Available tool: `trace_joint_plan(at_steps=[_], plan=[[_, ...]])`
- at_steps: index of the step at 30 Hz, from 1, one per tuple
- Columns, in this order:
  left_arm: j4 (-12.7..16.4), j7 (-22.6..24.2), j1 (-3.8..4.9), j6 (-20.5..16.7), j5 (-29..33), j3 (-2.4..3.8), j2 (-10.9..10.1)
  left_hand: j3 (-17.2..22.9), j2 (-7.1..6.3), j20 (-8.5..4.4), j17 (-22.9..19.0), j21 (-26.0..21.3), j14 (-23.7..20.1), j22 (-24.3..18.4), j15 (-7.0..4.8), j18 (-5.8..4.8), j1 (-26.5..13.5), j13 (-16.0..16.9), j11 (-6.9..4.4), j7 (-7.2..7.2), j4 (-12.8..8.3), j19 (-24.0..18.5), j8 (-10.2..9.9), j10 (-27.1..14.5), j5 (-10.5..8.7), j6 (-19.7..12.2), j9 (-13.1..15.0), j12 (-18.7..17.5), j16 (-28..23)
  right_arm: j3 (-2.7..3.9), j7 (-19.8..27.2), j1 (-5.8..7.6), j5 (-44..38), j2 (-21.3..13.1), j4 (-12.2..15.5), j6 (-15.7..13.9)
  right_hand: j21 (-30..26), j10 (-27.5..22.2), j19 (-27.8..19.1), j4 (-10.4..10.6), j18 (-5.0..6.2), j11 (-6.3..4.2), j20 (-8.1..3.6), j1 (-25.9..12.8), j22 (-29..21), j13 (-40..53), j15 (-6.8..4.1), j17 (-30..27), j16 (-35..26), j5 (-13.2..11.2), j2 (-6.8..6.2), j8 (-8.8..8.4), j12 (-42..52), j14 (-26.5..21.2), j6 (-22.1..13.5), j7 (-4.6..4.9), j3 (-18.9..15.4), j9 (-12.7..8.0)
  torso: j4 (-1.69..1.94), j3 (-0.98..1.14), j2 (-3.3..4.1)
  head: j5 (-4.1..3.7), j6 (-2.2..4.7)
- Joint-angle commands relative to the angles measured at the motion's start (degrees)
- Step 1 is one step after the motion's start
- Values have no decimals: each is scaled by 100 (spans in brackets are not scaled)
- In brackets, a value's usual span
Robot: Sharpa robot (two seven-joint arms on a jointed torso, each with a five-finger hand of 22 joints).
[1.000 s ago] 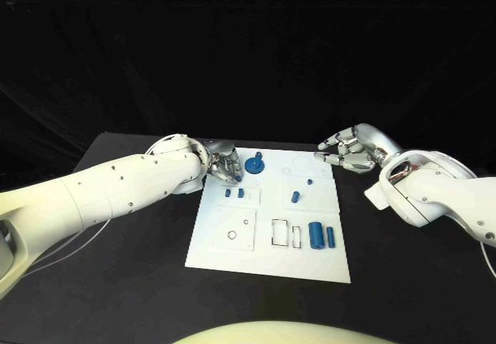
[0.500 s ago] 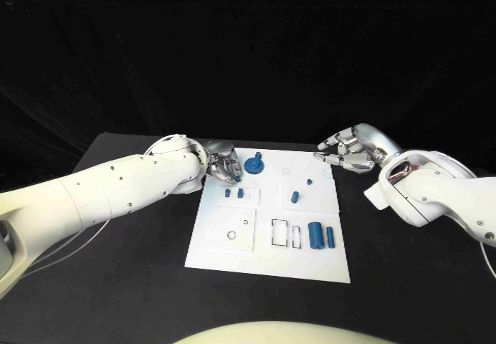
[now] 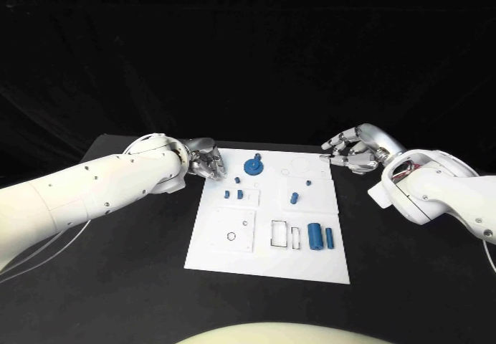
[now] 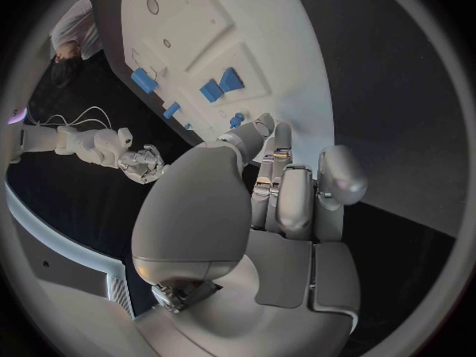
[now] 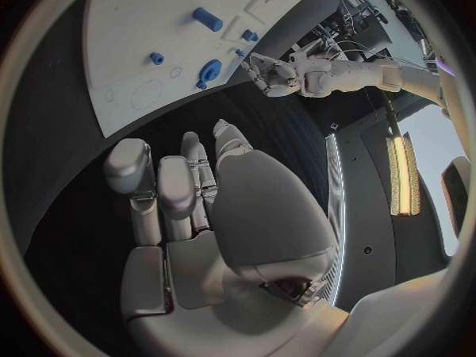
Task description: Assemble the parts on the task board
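The white task board point(image 3: 217, 247) lies in the middle of the black table. On it are a round blue part with a peg point(image 3: 253, 168), two small blue pieces point(image 3: 234, 193), three blue pegs point(image 3: 296, 196) and two blue cylinders point(image 3: 320, 236). My left hand point(image 3: 203, 159) hovers with its fingertips over the board's far left corner, fingers curled with nothing in them point(image 4: 288, 190). My right hand point(image 3: 351, 152) hangs beyond the far right corner, also curled and holding nothing point(image 5: 183, 206). The board point(image 5: 119, 47) and its round blue part point(image 5: 209, 71) lie ahead of that hand.
Black table point(image 3: 114, 287) surrounds the board on all sides. A raised white square plate point(image 3: 236, 228) sits on the board's near left part, with black-outlined slots point(image 3: 281, 233) beside it. A pale cable point(image 3: 62, 240) trails under my left arm.
My left hand has drawn back leftward from over the board's far left edge, near the round blue part, to where only its fingertips are over the board. The right hand has hardly moved.
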Motion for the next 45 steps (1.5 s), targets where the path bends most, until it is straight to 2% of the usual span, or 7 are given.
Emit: trace_joint_plan(at_steps=[1,4,9,15,27,34,45], plan=[[156,533,37,-823,1299,23,-169,37,49,11,-528,-380,-219,-526,18,65,71,20,27,11,-35,-297,105,-35,-2,196,23,-37,-322,2,-85,1,-784,26,-127,430,151,159,170,-61,60,-23,-10,236,80,-544,-33,129,83,-153,-40,86,-662,114,146,-15,172,5,-7,0,-36,-30,37],[363,942,52,-1238,2456,34,-384,52,84,11,-825,-565,-349,-766,13,113,82,51,7,8,-37,-432,141,12,-1,275,22,-7,-525,2,-153,3,-1381,64,-224,665,505,412,388,-92,-6,-39,-37,451,289,-1138,-46,370,301,-229,-95,78,-1384,223,362,-33,447,9,-13,1,-54,-111,62],[1046,1447,58,-1700,5371,38,-838,-128,106,72,-2366,-1748,-1042,-2243,90,367,-200,80,74,65,145,-1258,68,-171,-13,162,-54,-33,-1614,1,-378,2,-2750,196,-321,1077,983,799,613,-74,-109,-59,-34,488,591,-1770,-51,689,585,-289,-288,-75,-2118,302,594,-109,766,4,-31,-8,-51,-484,150],[1698,1746,35,-1723,6811,23,-1159,-400,150,145,-2996,-2142,-1379,-2515,148,387,-322,92,141,111,255,-1397,25,-337,-4,61,-115,3,-2153,-15,-624,-2,-3677,385,-434,1310,1151,940,681,-60,-141,-31,-27,431,715,-2079,-27,815,713,-406,-418,-237,-2485,325,628,-105,908,-15,-28,-22,-55,-652,166],[2215,2209,3,-1620,7697,6,-1447,-495,232,151,-3074,-2276,-1386,-2615,152,388,-263,107,144,113,252,-1355,43,-384,-5,68,-135,61,-2219,-58,-769,-148,-4285,783,-692,1537,1287,978,730,-100,-168,17,-9,415,815,-2312,12,936,827,-478,-514,-403,-2748,345,603,-68,1036,-37,-18,-33,-14,-705,153],[2391,2295,-4,-1635,7785,5,-1495,-516,228,152,-3084,-2294,-1386,-2629,153,388,-255,109,145,116,246,-1347,41,-395,-5,60,-141,70,-2225,-64,-743,-240,-4332,962,-839,1528,1333,999,750,-100,-177,23,-1,384,848,-2368,15,977,871,-453,-522,-436,-2804,356,620,-61,1074,-37,6,-62,0,-728,144],[2464,2341,-6,-1737,7613,5,-1520,-549,267,152,-3114,-2345,-1385,-2668,157,388,-213,113,153,130,231,-1319,38,-427,-4,38,-156,95,-2241,-65,-678,-367,-4276,1173,-1028,1490,1567,1070,847,-127,-223,30,11,371,978,-2458,15,1090,977,-366,-503,-482,-2879,378,674,-56,1192,-29,1,-61,-3,-720,132]])
